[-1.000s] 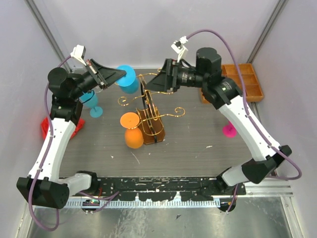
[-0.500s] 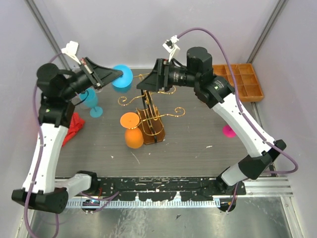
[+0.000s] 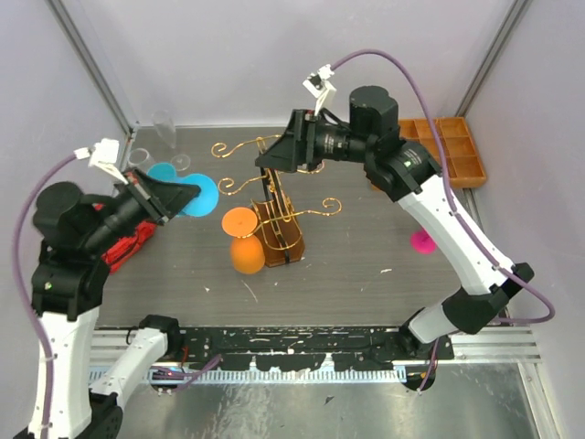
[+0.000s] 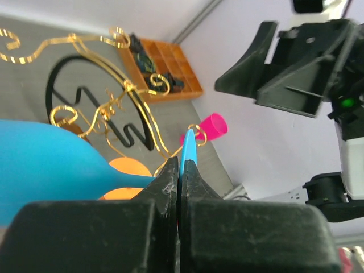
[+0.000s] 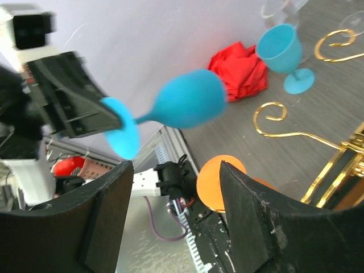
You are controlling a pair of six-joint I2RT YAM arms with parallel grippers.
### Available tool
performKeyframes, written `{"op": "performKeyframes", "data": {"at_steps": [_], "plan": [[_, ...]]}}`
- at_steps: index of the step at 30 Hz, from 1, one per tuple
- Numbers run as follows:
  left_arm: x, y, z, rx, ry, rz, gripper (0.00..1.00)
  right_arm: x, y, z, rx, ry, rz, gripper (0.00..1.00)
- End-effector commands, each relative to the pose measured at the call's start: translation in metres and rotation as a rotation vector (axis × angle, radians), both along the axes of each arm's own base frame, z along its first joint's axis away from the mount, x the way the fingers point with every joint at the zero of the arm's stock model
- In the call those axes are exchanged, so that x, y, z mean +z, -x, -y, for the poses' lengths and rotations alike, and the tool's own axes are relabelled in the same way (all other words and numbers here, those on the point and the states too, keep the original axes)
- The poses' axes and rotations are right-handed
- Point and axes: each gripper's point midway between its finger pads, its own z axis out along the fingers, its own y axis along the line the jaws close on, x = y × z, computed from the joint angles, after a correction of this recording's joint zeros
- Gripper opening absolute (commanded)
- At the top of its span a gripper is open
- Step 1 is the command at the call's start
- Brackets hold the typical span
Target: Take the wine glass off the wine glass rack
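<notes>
My left end effector (image 4: 180,166) is clamped tight on the foot of the blue wine glass (image 5: 187,98). The glass lies sideways in the air, clear of the wine glass rack (image 3: 277,218), out at the rack's 9 o'clock. My right end effector (image 3: 272,155) is wide open and holds nothing, above the rack's 12 o'clock end; an orange glass (image 3: 245,249) hangs on the rack at 8 o'clock.

The wine glass rack (image 3: 279,224) is glossy gold metal wire on a wooden base. The blue wine glass (image 5: 187,98) looks like smooth, matt plastic. The red cloth (image 5: 242,67) is soft fabric; the bench (image 3: 366,247) is matt grey.
</notes>
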Motion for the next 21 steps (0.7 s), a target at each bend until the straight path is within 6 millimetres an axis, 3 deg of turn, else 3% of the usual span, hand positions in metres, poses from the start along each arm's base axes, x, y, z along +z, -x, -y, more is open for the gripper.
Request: {"op": "performKeyframes", "data": {"at_steps": [1, 5, 13, 21], "plan": [[-0.004, -0.004, 0.019, -0.11, 0.093, -0.047, 0.0, 0.019, 0.026, -0.028, 0.148, -0.083, 0.027, 0.67], [0.002, -0.003, 0.024, -0.142, 0.111, -0.037, 0.0, 0.02, 0.037, -0.044, 0.202, -0.099, 0.023, 0.67], [0.021, 0.001, 0.029, -0.183, 0.176, -0.006, 0.0, 0.001, 0.05, -0.07, 0.27, -0.063, 0.011, 0.65], [0.02, -0.003, 0.033, -0.208, 0.213, -0.025, 0.0, 0.016, 0.071, -0.078, 0.378, -0.143, 0.034, 0.57]]}}
